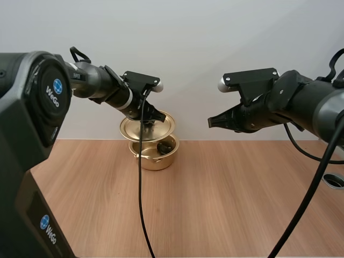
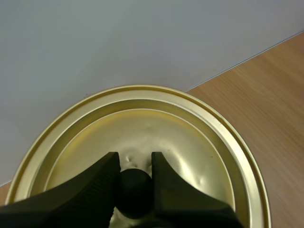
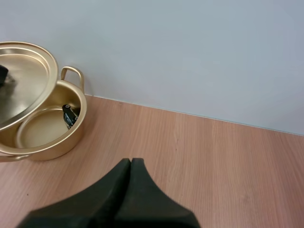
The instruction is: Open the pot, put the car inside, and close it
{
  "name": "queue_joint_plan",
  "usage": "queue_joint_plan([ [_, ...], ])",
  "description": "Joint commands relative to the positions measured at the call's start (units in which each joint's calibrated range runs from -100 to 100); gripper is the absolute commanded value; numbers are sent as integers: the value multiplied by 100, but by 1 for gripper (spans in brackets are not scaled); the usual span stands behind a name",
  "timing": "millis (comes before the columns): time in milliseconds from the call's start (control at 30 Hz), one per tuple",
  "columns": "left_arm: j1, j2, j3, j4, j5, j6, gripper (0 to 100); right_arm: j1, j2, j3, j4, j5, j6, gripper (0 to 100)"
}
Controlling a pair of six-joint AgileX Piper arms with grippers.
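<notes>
A golden pot [image 1: 155, 154] stands at the back of the wooden table, with a small dark car [image 1: 162, 146] inside it. My left gripper [image 1: 152, 116] holds the golden lid [image 1: 149, 126] tilted just above the pot's rear rim, its fingers pinching the black knob [image 2: 135, 187]. The lid's domed surface [image 2: 180, 137] spreads out beyond the fingers. My right gripper [image 1: 211, 123] hovers high to the right of the pot, shut on nothing. From there the pot [image 3: 45, 130] sits open with the car [image 3: 70, 115] against its wall and the lid [image 3: 23, 80] slanted over it.
The wooden table [image 1: 215, 193] stretches wide in front of and to the right of the pot. A pale wall rises right behind the pot. A round grey fitting [image 1: 334, 180] sits at the table's right edge.
</notes>
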Motion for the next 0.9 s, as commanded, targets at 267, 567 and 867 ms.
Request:
queue_joint_plan([
  [267,-118,656,-12,10,-964,69,0,-1,-2,10,13,59,2,0],
  [567,-118,959,-25,-243,-1043,204,0,-1,-2,10,13,59,2,0],
  [867,-118,959,-25,-643,-775,410,0,-1,-2,10,65,26,2,0],
])
